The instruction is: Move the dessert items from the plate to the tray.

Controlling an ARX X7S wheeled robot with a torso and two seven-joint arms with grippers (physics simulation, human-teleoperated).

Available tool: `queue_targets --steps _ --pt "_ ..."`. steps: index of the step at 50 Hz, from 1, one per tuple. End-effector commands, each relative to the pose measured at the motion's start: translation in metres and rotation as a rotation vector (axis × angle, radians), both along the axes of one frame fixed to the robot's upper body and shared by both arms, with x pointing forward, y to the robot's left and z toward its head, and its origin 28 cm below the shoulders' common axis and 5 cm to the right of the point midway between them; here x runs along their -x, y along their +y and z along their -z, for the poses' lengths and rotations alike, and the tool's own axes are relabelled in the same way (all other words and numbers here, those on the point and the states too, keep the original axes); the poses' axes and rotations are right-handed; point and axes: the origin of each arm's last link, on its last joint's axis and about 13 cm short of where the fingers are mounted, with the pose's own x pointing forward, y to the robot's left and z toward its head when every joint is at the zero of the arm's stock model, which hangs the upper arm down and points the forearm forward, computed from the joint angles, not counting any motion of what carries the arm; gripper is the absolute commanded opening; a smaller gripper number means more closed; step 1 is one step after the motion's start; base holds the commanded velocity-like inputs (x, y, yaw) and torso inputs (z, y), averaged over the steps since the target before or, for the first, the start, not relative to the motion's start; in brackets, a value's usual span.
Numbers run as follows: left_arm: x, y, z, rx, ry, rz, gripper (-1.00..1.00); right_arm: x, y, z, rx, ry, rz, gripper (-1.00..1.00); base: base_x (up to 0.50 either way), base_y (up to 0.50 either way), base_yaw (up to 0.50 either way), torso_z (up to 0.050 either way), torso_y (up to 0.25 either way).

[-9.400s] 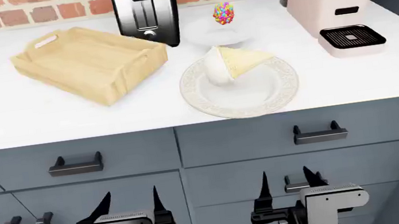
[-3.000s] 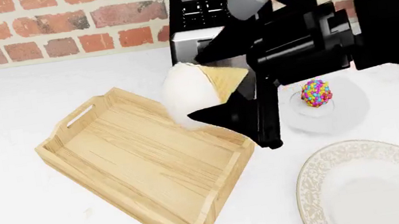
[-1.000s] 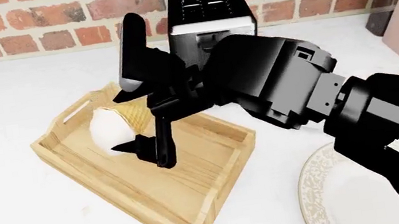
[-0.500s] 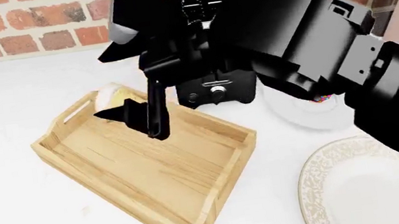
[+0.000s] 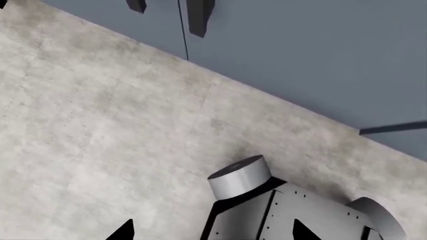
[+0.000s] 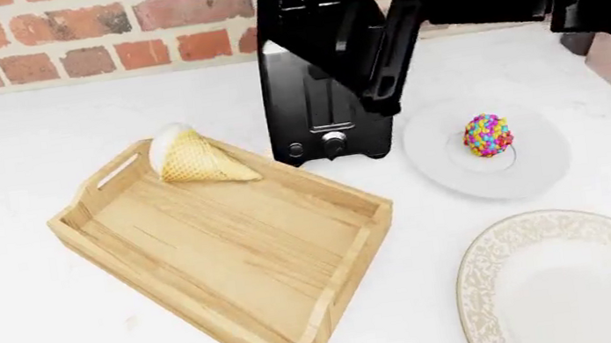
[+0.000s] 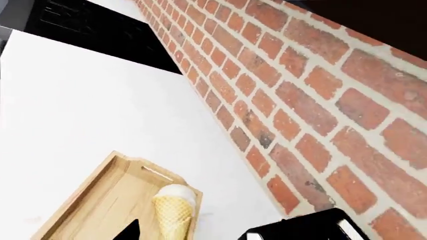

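Note:
The waffle cone [image 6: 200,159] with its white scoop lies on its side in the light-wood tray [image 6: 245,250], against the far wall near the slot handle. In the right wrist view the cone [image 7: 172,214] and the tray [image 7: 100,212] lie below my right gripper [image 7: 213,232], which is open and empty. In the head view one of its fingers [image 6: 392,62] hangs in front of the toaster, apart from the cone. The candy-coated ball [image 6: 488,135] stands on a small white plate [image 6: 542,167]. My left gripper [image 5: 211,232] is open, down by the floor.
A black toaster [image 6: 323,125] stands behind the tray, between it and the small plate. A large patterned plate [image 6: 496,270] sits at the front right with nothing on it. A brick wall [image 6: 50,28] runs along the back of the white counter [image 6: 31,332].
My right gripper has let go of the cone, which now rests in the tray. The right arm has risen and swung right, over toward the toaster.

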Motion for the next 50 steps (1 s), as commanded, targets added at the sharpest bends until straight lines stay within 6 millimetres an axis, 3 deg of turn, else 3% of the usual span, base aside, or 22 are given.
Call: queue_targets --steps 1,13,18,28,43,50 --pt "0.0 0.0 0.0 0.006 0.007 0.002 1.0 0.03 -0.059 0.017 -0.156 0.038 0.332 1.0 0.0 0.0 0.0 0.0 0.0" --pt "0.0 0.0 0.0 0.008 0.008 -0.019 1.0 0.055 -0.092 0.061 -0.253 0.103 0.62 1.0 0.0 0.0 0.0 0.0 0.0" --pt "0.0 0.0 0.0 0.01 0.009 -0.018 1.0 0.06 -0.093 0.093 -0.203 0.155 0.665 1.0 0.0 0.0 0.0 0.0 0.0" --pt "0.0 0.0 0.0 0.007 0.013 -0.008 1.0 0.057 -0.09 0.13 -0.229 0.16 0.716 1.0 0.0 0.0 0.0 0.0 0.0" --pt "0.0 0.0 0.0 0.006 0.015 -0.004 1.0 0.047 -0.09 0.128 -0.287 0.1 0.751 1.0 0.0 0.0 0.0 0.0 0.0" --pt "0.0 0.0 0.0 0.003 0.015 -0.003 1.0 0.044 -0.085 0.127 -0.306 0.228 0.835 1.0 0.0 0.0 0.0 0.0 0.0"
